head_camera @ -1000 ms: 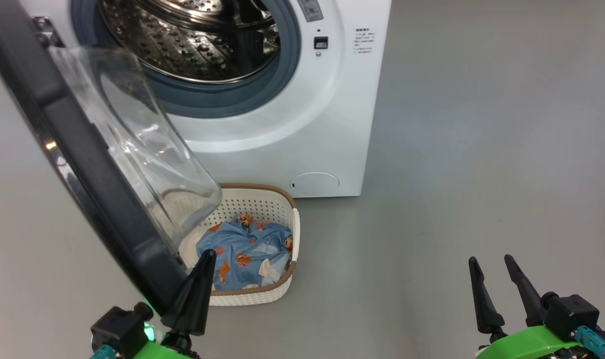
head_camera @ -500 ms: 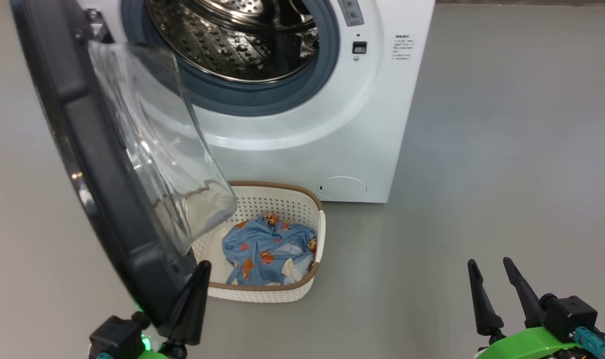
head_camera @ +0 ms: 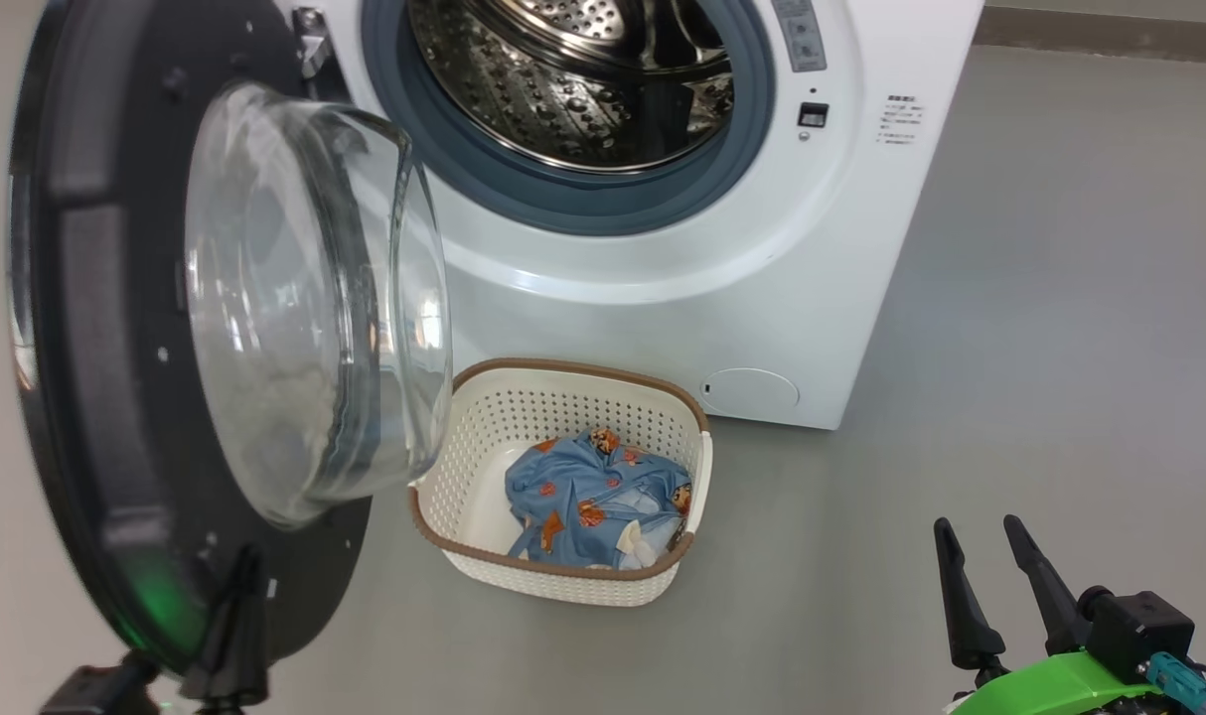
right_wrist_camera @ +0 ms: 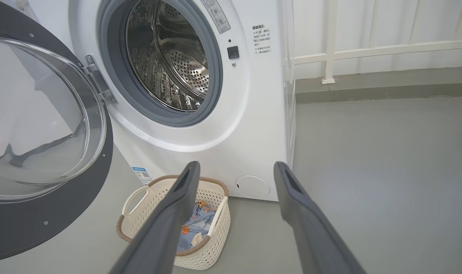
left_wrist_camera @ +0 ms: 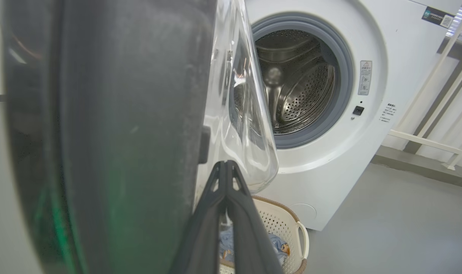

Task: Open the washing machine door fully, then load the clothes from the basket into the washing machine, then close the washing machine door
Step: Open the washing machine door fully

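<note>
Room: grey floor point(head_camera: 1060, 348); your right wrist view adds a white railing point(right_wrist_camera: 368, 52).
Left: your left gripper point(left_wrist_camera: 226, 165) is pinched closed beside the washing machine door point(head_camera: 76, 397).
Right: your right gripper point(head_camera: 979, 526) is spread wide, holding nothing.
Load: clothes point(head_camera: 593, 487) lie in the basket point(head_camera: 563, 369).

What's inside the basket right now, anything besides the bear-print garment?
Inside the basket, the clothes show as one crumpled blue bear-print bundle with cream parts, toward its right side; bare basket floor shows left of it. Anything beneath the bundle is covered.

Washing machine door point(head_camera: 76, 348) open; clothes point(head_camera: 593, 492) in basket point(head_camera: 563, 588).
</note>
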`<state>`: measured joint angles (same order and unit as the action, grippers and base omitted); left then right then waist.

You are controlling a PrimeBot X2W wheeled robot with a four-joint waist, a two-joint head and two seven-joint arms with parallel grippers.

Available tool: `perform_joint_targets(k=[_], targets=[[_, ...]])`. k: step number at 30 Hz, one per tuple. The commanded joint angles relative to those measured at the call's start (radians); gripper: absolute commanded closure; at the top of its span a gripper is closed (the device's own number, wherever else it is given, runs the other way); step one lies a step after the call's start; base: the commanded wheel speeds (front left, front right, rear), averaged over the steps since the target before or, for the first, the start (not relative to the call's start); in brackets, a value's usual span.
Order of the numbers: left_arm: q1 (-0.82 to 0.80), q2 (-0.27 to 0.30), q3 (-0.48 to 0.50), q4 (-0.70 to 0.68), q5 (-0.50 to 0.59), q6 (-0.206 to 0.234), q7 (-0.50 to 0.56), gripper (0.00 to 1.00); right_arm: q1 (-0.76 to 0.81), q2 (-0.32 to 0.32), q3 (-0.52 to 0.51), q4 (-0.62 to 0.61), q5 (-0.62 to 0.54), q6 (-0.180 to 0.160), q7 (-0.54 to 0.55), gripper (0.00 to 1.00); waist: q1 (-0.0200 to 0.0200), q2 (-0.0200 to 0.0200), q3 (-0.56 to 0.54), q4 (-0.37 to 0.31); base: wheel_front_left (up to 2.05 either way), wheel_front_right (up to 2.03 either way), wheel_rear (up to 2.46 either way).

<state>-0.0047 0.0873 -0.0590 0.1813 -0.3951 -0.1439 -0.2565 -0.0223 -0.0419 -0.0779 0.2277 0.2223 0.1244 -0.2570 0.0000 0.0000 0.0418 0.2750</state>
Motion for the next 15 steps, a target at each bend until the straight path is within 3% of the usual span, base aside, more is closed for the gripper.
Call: perform_joint_targets(k=[1, 15], targets=[[-0.021, 0.016, 0.085, -0.004, 0.016, 0.013, -0.005, 1.0, -0.025, -0.008, 0.032, -0.022, -0.003, 0.006, -0.005, 0.0, 0.0, 0.0, 0.0, 0.016, 0.0, 0.0, 0.0], [-0.162, 0.086, 0.286, 0.179, 0.028, 0.021, -0.005, 1.0, -0.048, -0.008, 0.033, -0.026, -0.029, 0.006, -0.005, 0.0, 0.0, 0.0, 0.039, -0.012, 0.0, 0.0, 0.0]])
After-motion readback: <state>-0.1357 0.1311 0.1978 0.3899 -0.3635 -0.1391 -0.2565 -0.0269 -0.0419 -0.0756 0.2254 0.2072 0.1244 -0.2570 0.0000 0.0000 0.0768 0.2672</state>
